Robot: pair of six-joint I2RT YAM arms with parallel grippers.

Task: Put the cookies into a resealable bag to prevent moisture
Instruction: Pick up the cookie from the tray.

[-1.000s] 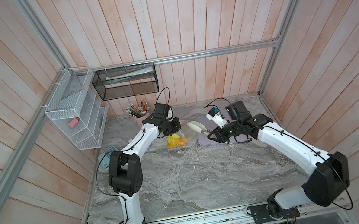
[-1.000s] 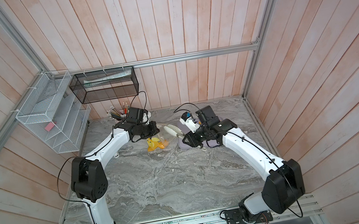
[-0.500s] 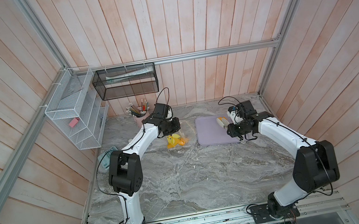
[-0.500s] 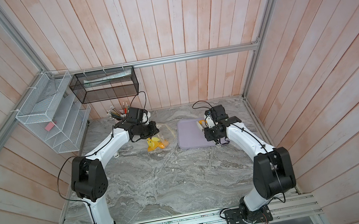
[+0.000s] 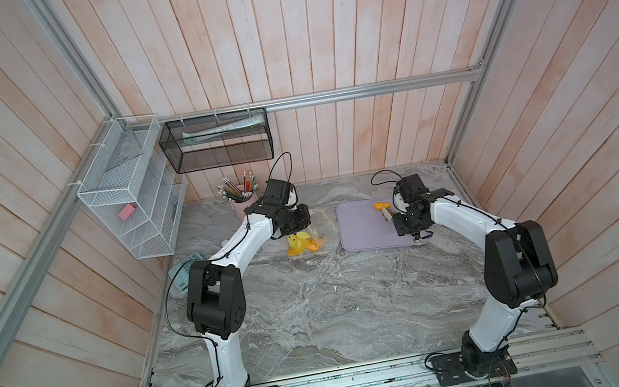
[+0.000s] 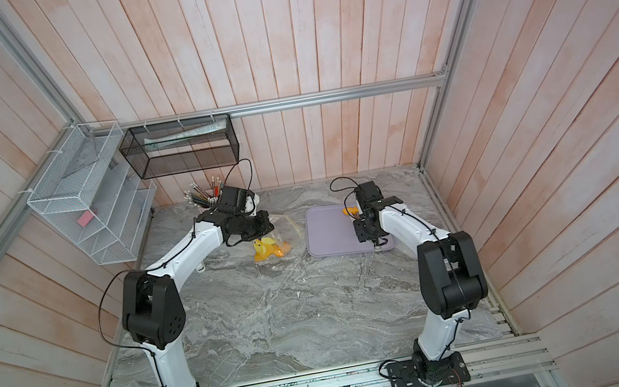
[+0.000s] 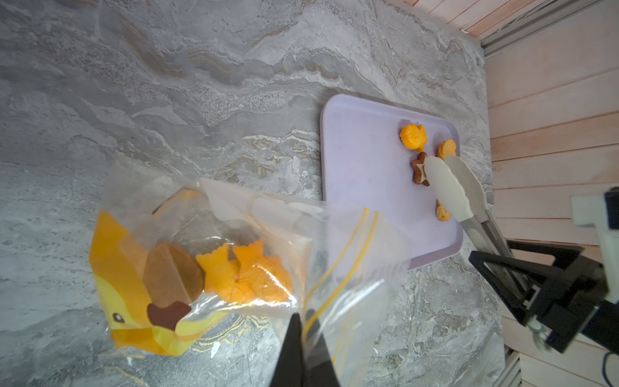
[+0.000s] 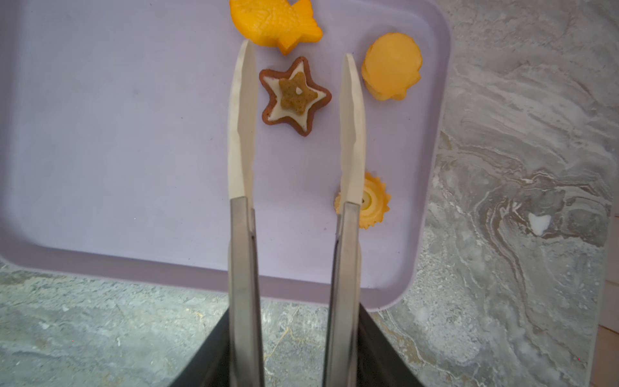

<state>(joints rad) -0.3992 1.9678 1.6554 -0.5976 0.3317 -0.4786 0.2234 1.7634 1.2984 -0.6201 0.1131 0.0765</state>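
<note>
Currently, my stock list, with the tabletop as dial in both top views and twelve at the back wall. Left gripper [image 7: 303, 335]: fingers pressed together on the mouth edge of the resealable bag [image 7: 234, 234], near twelve o'clock; clear film, yellow zip line, printed yellow end lowest, toward the marble table [image 5: 317, 307]. Cookies [image 7: 217, 271] inside it: one brown heart [image 7: 170, 274] and a fish pair [image 7: 264, 281], orange, side by side. Lilac tray [image 5: 364, 232]: flat on the table at about two o'clock, beside the bag. Right gripper [image 8: 294, 335]: clamped on the metal arms of the tongs [image 8: 243, 134], whose cream tips stand spread over the tray. On the tray I count four: brown star [image 8: 294, 95] between the tips with a gap either side; tray fish [image 8: 274, 23] just beyond the tips; shell [image 8: 392, 67] beside one tip; frilled disc [image 8: 371, 207] partly under a tong arm.
</note>
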